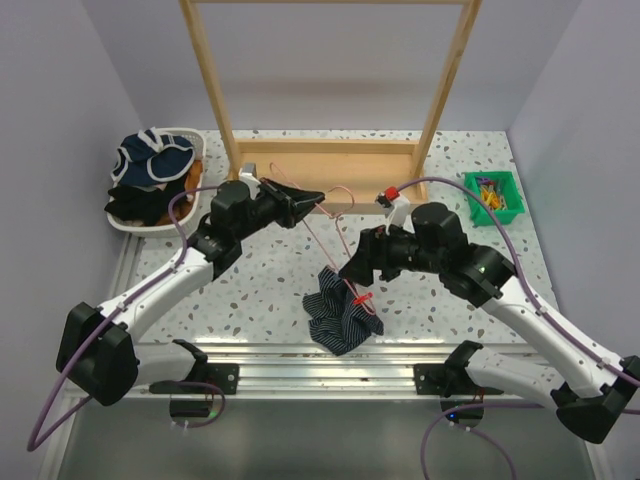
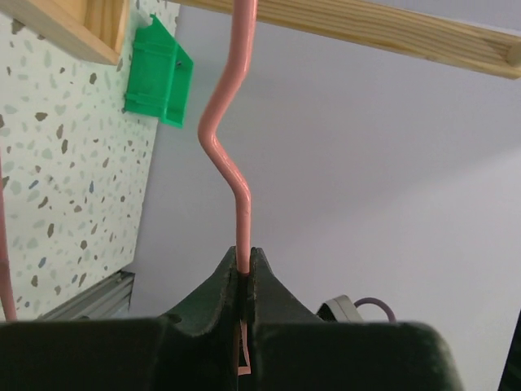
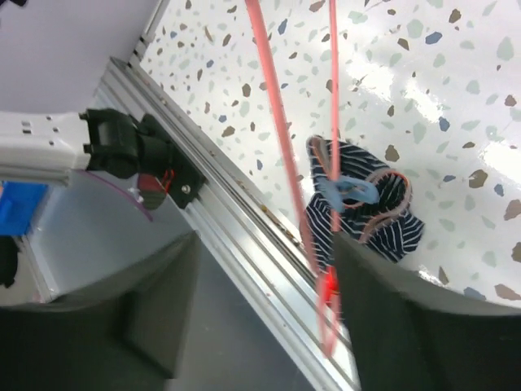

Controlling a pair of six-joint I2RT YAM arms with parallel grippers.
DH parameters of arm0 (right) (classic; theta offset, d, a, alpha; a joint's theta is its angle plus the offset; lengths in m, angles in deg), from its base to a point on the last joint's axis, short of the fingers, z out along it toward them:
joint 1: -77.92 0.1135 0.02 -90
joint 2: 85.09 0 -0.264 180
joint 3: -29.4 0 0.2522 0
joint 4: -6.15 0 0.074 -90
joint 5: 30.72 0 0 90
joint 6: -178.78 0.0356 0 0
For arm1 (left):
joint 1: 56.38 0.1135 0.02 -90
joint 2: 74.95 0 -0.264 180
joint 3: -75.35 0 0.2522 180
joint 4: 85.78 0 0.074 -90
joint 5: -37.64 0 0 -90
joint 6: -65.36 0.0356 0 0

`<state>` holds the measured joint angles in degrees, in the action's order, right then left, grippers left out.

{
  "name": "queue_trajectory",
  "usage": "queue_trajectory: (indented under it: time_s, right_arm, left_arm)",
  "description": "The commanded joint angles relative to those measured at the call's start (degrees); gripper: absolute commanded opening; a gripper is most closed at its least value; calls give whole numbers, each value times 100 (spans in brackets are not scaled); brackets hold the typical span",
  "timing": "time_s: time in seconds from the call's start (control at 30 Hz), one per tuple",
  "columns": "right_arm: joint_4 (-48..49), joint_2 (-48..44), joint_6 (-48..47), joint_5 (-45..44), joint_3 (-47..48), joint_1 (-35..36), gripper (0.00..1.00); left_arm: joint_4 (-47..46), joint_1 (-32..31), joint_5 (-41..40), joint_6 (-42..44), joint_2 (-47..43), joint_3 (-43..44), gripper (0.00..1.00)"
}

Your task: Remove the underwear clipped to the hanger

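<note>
The thin pink hanger (image 1: 338,232) hangs slanted over the table. My left gripper (image 1: 308,203) is shut on its shoulder wire, which shows in the left wrist view (image 2: 242,213) pinched between the jaws (image 2: 243,262). The dark navy pinstriped underwear (image 1: 340,312) dangles from the hanger's low end, just above the table, near a red clip (image 1: 362,297). My right gripper (image 1: 352,268) is open beside the hanger, just above the underwear. In the right wrist view the hanger wires (image 3: 277,122) run between the open fingers (image 3: 403,318), with the red clip (image 3: 328,287), a blue clip (image 3: 352,192) and the underwear (image 3: 370,224) beyond.
A big wooden frame (image 1: 330,160) stands at the back. A white basket (image 1: 122,222) with a heap of dark clothes is at the far left. A green bin (image 1: 492,197) of clips is at the far right. An aluminium rail (image 1: 330,352) runs along the near edge.
</note>
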<state>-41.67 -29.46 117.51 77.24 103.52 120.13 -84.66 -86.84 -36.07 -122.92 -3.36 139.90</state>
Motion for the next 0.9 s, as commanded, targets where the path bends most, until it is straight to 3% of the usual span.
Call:
queue_trajectory:
  time_s: [0.0,0.03,0.07,0.23,0.37,0.57,0.63,0.8,0.87]
  right_arm:
    - [400,17,159,-213,81,-12,80]
    - [557,9,255,-379,81,-12,95]
    - [628,0,291,-450,90,-3,99]
    - [306,87,257,-1153,318,-3,98]
    - [-127,246,-279,-1226,556,-3,95]
    - [-574,527,-965,-785,696,32,78]
    - [-724,449,-940,-855,653,102,70]
    - [-716,71,-624,-1100,126,164,64]
    - [-681,-105,-510,-1311,-23,164,62]
  left_arm:
    - [-168,119,23,265,-145,-148,0]
    - [-142,136,23,265,-154,-200,0]
    - [-177,154,23,248,-154,-244,0]
    - [-633,295,93,-6,-189,-709,0]
    - [-959,418,233,-182,-190,-1035,0]
    - [-1354,470,383,-376,-40,-1167,0]
    - [-1599,505,313,-498,-40,-1289,0]
    - [-2162,638,-46,-824,-189,-1755,0]
    - [-2951,655,-450,-1218,-260,-2238,0]
